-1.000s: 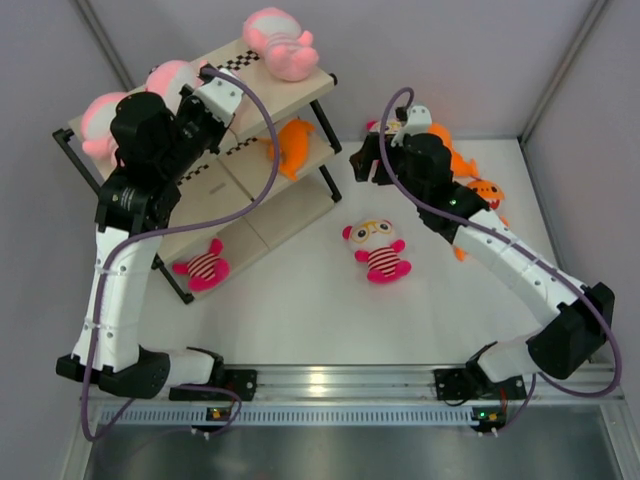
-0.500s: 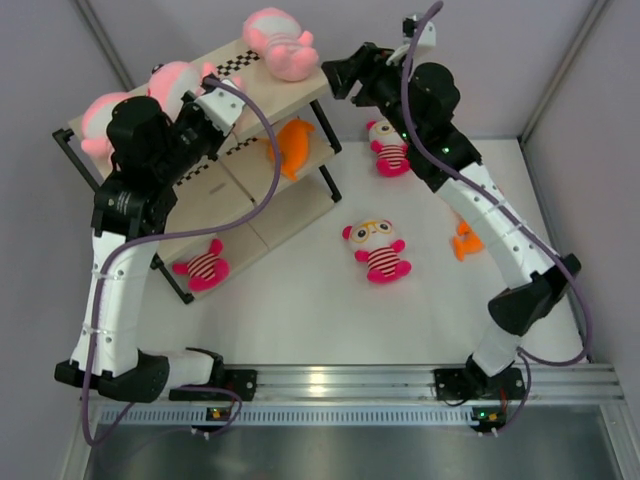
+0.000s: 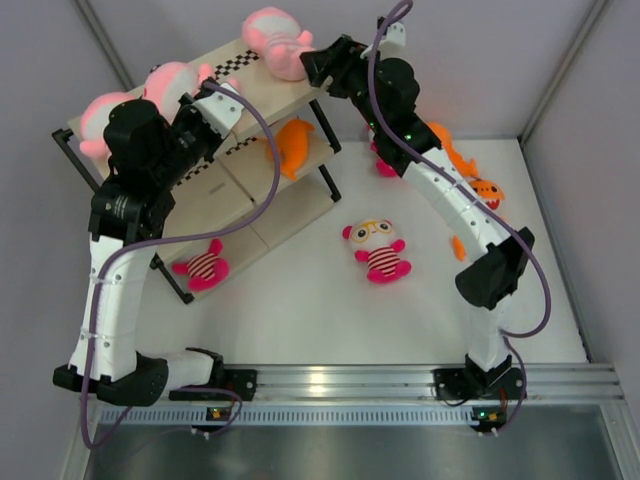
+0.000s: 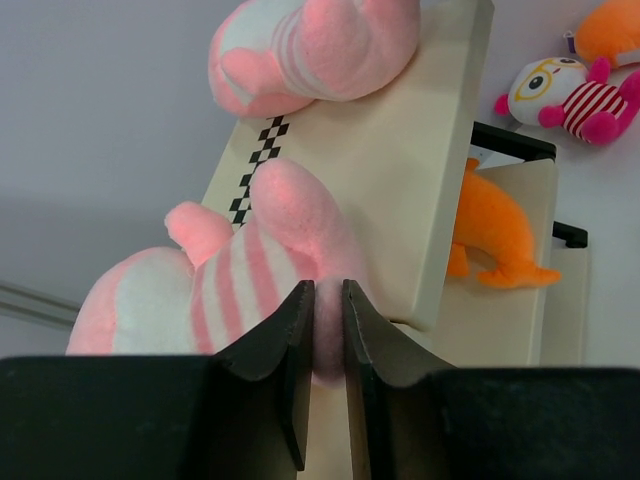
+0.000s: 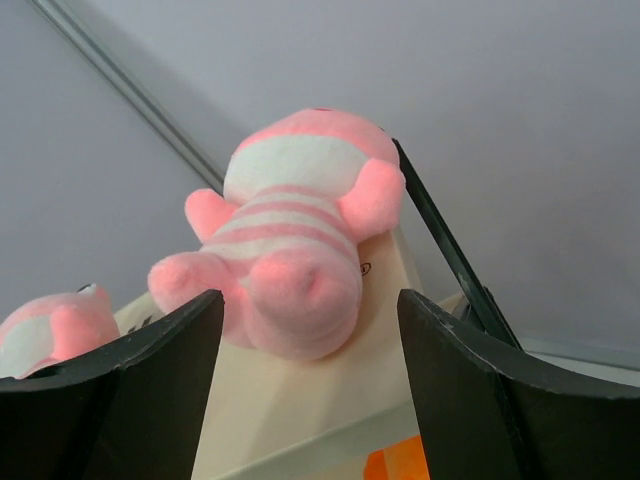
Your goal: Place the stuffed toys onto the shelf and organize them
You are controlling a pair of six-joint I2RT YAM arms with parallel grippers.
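The shelf (image 3: 292, 100) stands at the far left. Three pale pink striped toys lie on its top board: one at the right end (image 3: 277, 42), one in the middle (image 3: 168, 80), one at the left end (image 3: 100, 115). My left gripper (image 4: 327, 318) is shut on a limb of the middle pink toy (image 4: 230, 290). My right gripper (image 5: 310, 335) is open, its jaws wide on either side of the right-end pink toy (image 5: 295, 245) without touching it. An orange fish (image 3: 293, 145) lies on the middle board. A magenta striped doll (image 3: 378, 248) lies on the table.
Another magenta doll (image 3: 203, 267) lies by the shelf's lowest board. A third doll (image 3: 384, 158) is partly hidden behind my right arm. Orange fish toys (image 3: 487, 190) lie at the far right of the table. Grey walls close in behind the shelf.
My right arm has swung up and left from the toys on the table to the top board's right end. My left gripper has stayed on the middle pink toy.
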